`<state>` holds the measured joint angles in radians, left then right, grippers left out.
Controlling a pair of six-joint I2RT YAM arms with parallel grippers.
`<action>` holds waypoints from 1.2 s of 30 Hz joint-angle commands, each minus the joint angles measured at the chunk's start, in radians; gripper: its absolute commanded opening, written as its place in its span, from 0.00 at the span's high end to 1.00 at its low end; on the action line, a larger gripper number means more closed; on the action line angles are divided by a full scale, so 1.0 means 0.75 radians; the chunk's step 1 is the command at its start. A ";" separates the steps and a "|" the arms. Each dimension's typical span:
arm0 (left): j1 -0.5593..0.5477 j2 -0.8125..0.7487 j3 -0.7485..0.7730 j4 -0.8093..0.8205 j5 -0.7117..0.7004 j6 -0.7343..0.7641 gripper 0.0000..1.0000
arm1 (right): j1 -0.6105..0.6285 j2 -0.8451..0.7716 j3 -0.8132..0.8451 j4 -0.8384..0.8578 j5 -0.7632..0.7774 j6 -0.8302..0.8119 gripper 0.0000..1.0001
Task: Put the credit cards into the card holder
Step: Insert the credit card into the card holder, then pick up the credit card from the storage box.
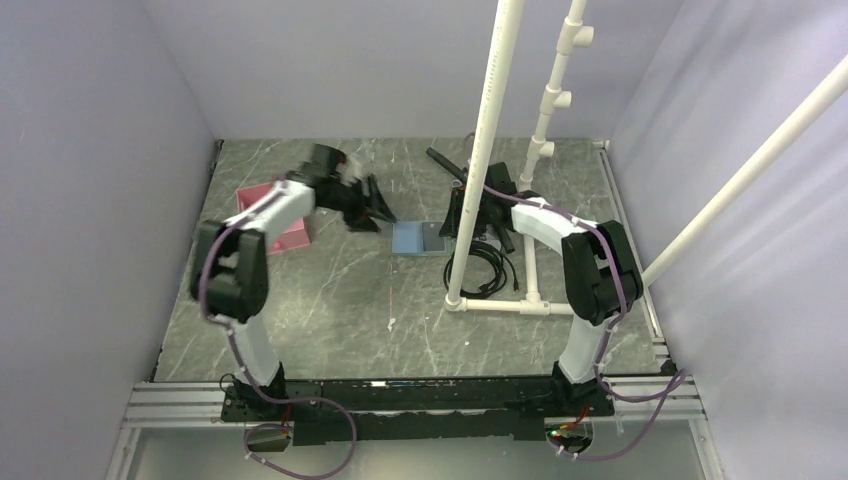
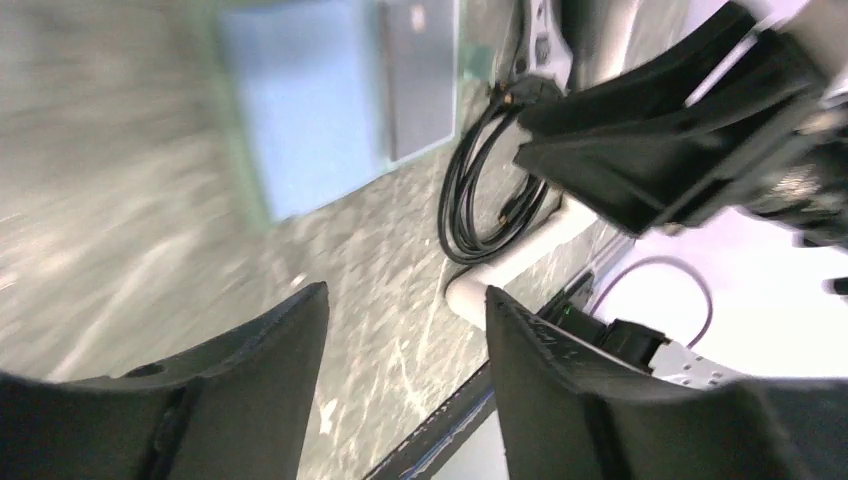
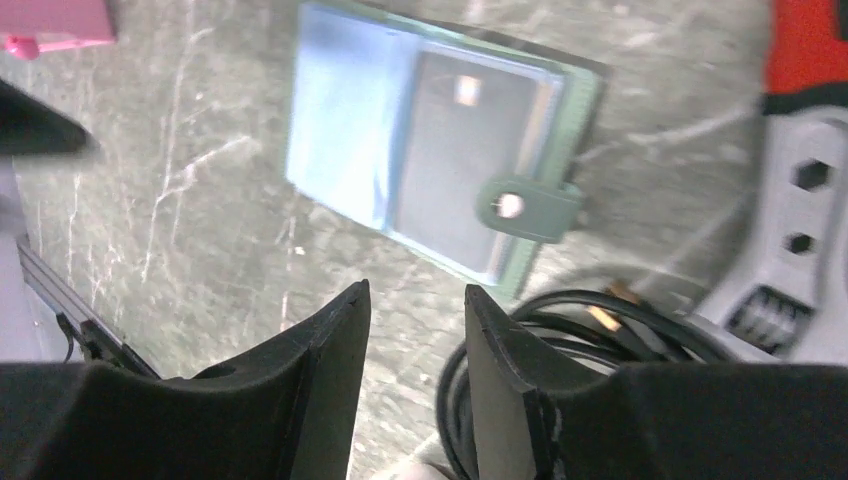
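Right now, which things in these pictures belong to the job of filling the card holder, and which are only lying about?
For the job:
- card holder, lying open
- dark card in its sleeve

Only lying about:
- pink tray, inside hidden
- black cable
- white pipe frame
- grey and red tool

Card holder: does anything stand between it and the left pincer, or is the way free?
Nothing visible does. Only bare table lies between the open left pincer and the opened card holder. The coiled black cable lies to one side, beside the holder, not in the path.
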<state>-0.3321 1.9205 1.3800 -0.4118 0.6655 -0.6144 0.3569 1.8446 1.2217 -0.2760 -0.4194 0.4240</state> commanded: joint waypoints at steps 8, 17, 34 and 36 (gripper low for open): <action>0.383 -0.469 0.217 -0.863 -1.147 0.469 0.02 | 0.080 -0.168 -0.125 0.214 -0.087 -0.002 0.56; 0.477 -0.090 0.420 -0.860 -1.536 0.486 0.11 | 0.080 -0.257 -0.155 0.239 -0.139 0.006 0.56; 0.589 0.204 0.602 -0.738 -1.628 0.606 0.21 | 0.080 -0.196 -0.136 0.255 -0.193 0.006 0.57; 0.590 0.225 0.606 -0.725 -1.622 0.608 0.20 | 0.080 -0.186 -0.136 0.262 -0.208 0.012 0.57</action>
<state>0.1104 2.0644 1.8011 -0.9916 -0.5396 -0.1829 0.4202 1.6882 1.1042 -0.1280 -0.5411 0.4301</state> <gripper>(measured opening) 0.788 0.434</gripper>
